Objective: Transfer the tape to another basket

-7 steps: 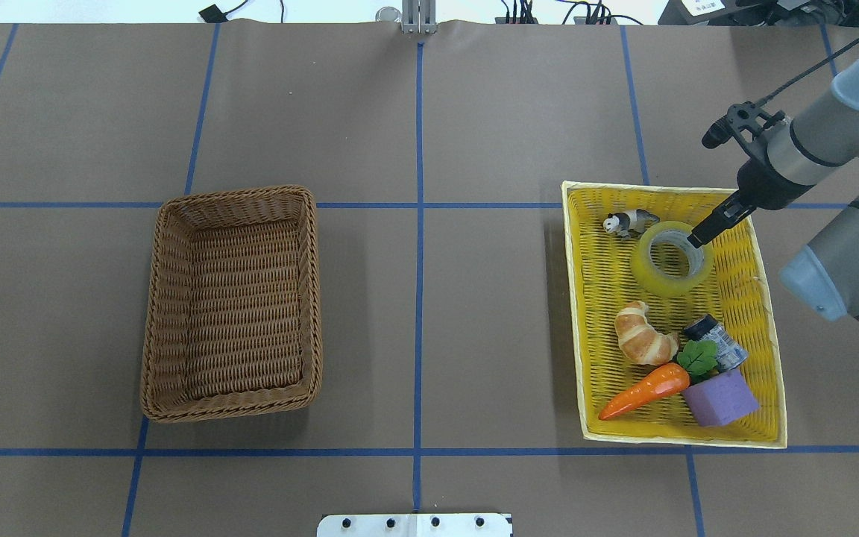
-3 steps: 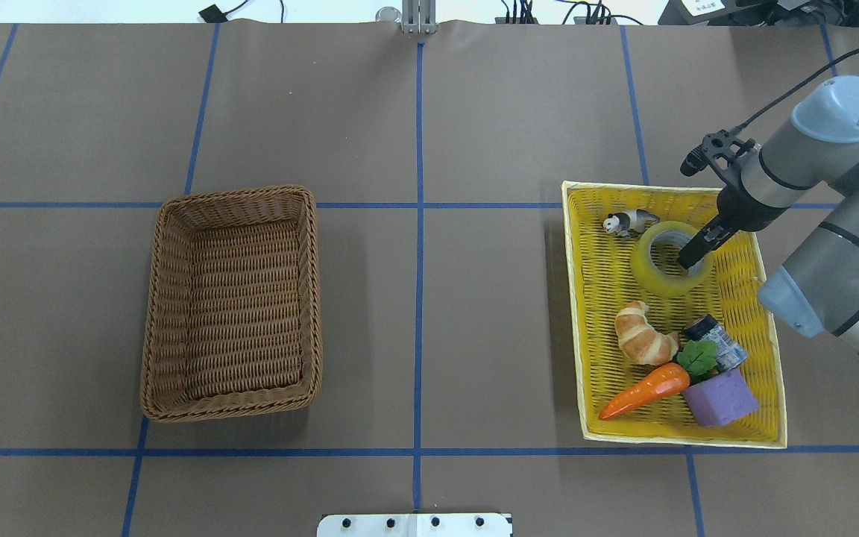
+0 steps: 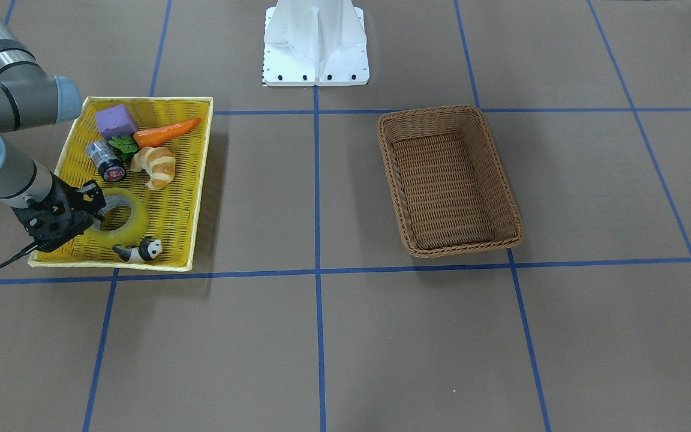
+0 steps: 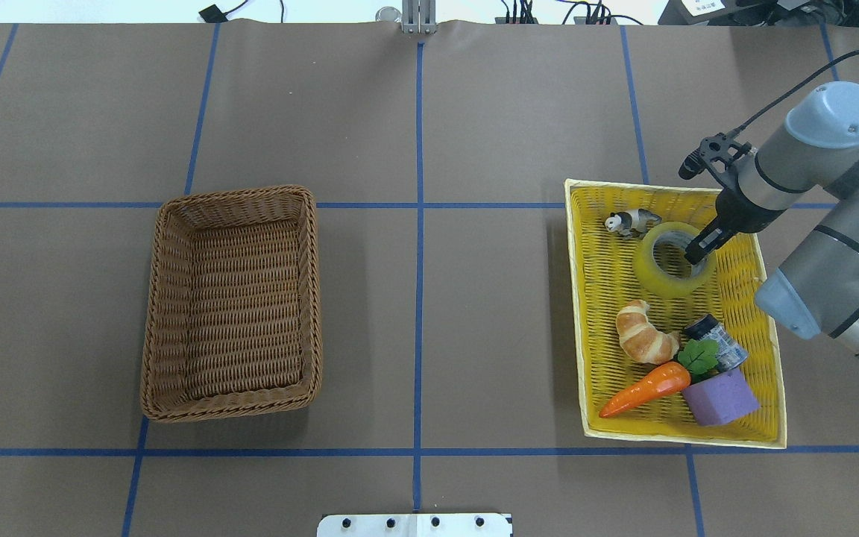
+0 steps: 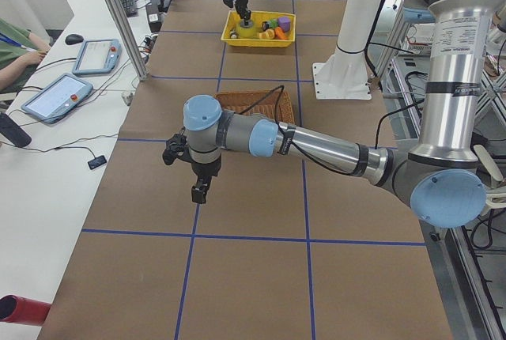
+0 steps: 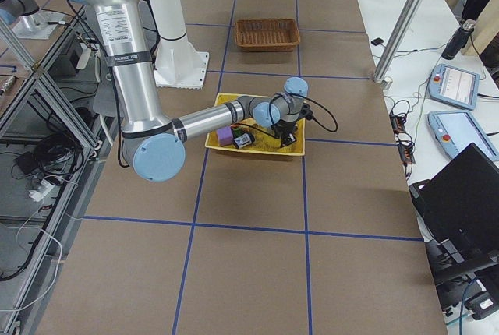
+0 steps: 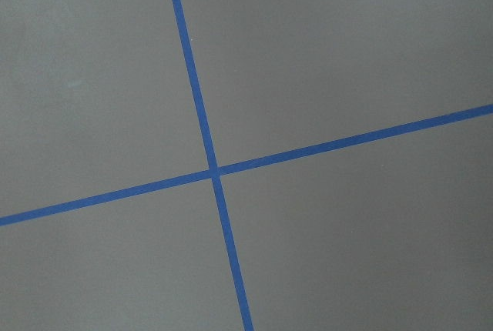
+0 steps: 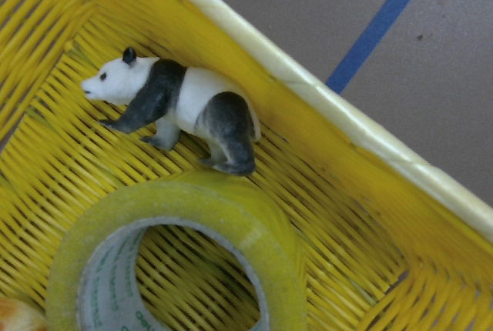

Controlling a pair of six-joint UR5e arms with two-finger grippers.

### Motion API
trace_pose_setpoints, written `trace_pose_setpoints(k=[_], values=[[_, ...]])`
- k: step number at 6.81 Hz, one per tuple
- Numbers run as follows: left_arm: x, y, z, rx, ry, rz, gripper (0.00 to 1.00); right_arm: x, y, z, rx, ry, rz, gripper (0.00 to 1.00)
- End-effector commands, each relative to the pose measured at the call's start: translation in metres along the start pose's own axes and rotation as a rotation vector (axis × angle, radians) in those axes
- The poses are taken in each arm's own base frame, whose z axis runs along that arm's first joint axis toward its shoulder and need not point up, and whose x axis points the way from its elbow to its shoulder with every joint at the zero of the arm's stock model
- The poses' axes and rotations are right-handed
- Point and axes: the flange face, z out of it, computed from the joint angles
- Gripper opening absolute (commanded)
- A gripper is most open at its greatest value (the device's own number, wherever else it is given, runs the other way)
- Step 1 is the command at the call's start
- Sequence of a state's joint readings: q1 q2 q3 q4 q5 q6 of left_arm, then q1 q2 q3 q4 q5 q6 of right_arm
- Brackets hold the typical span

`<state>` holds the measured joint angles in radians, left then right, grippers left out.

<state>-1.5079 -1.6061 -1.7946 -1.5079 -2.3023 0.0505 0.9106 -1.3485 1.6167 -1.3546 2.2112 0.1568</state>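
Now — tape (image 4: 649,272) lies flat in the yellow tray (image 4: 581,313), far end, panda (image 4: 627,221) just beside | right tool (image 4: 698,250) at the roll's wall, one finger seemingly in the core; half open, whether closing cannot be told | pinch wall squarely, lift straight — clear the rim | basket (image 4: 152,313) well apart from tray | left tool (image 5: 199,193): opening cannot be told

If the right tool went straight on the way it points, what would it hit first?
Most likely the tape: the right tool points down at its arm-side rim. Depth is unclear; it could slip inside onto the yellow tray.
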Motion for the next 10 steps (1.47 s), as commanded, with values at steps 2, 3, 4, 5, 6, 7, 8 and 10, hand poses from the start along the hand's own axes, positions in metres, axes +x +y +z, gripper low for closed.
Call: trace_pose_setpoints(k=[2,3,4,5,6,7,8,10], values=[[0.0,-0.001,-0.001,0.001,-0.001,0.001,0.98,0.011,0.001,-0.058,0.1,0.003,0.02,0.0],[0.002,-0.002,-0.002,0.004,-0.002,0.002,0.98,0.021,0.0,-0.086,0.132,-0.074,0.055,0.0],[0.005,-0.007,-0.007,0.015,-0.002,0.007,0.98,0.015,-0.013,-0.117,0.173,-0.135,0.127,0.0],[0.012,-0.015,-0.014,0.03,-0.001,0.01,0.98,-0.011,-0.042,-0.147,0.224,-0.158,0.185,0.0],[0.021,-0.029,-0.025,0.065,0.004,-0.119,0.98,-0.045,-0.063,-0.17,0.259,-0.192,0.24,0.0],[0.039,-0.046,-0.036,0.15,0.05,-0.236,0.98,-0.078,-0.077,-0.179,0.312,-0.244,0.28,0.0],[0.084,-0.057,-0.024,0.21,0.164,-0.252,0.98,-0.099,-0.08,-0.177,0.385,-0.299,0.335,0.0],[0.142,-0.062,-0.03,0.345,0.35,-0.354,0.98,-0.138,-0.078,-0.179,0.467,-0.455,0.433,0.0]])
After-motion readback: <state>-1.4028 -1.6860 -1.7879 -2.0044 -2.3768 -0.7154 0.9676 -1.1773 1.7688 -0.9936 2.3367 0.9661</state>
